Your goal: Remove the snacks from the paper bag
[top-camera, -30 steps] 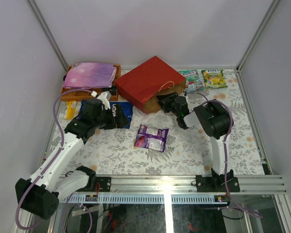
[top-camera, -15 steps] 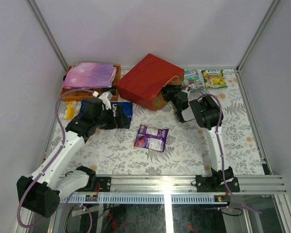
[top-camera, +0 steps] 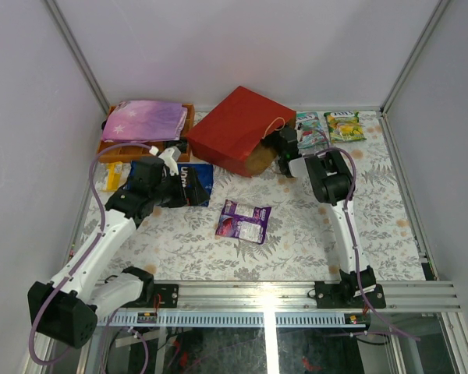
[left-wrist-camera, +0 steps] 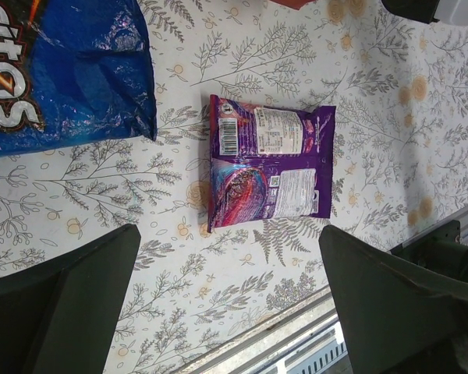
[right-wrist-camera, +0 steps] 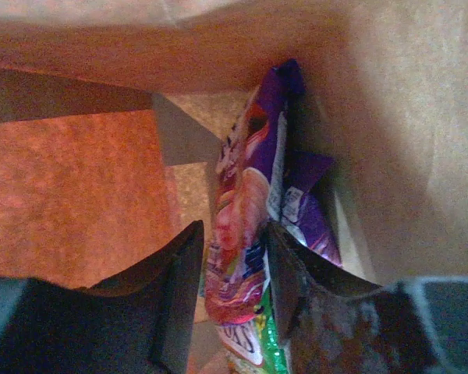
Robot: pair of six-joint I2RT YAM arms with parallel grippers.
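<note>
The red paper bag (top-camera: 235, 127) lies tilted at the back, its brown mouth facing right. My right gripper (top-camera: 278, 148) reaches into that mouth. In the right wrist view its fingers (right-wrist-camera: 175, 292) close on either side of a pink-red packet (right-wrist-camera: 246, 226), with a purple packet (right-wrist-camera: 310, 214) and a green one (right-wrist-camera: 271, 352) beside it against the kraft wall (right-wrist-camera: 390, 117). My left gripper (left-wrist-camera: 230, 312) is open and empty above the table. It hovers near the blue snack bag (top-camera: 195, 183), also in the left wrist view (left-wrist-camera: 62, 70). A purple packet (top-camera: 244, 220) lies mid-table (left-wrist-camera: 269, 167).
Two green packets (top-camera: 343, 125) lie at the back right beside the bag. A pink-purple starry pouch (top-camera: 144, 119) rests on the orange tray (top-camera: 109, 149) at the back left. The metal rail (top-camera: 265, 292) runs along the near table edge.
My right arm has stretched farther back, pushing its gripper into the bag's mouth. The bag has shifted slightly. The left arm has hardly moved.
</note>
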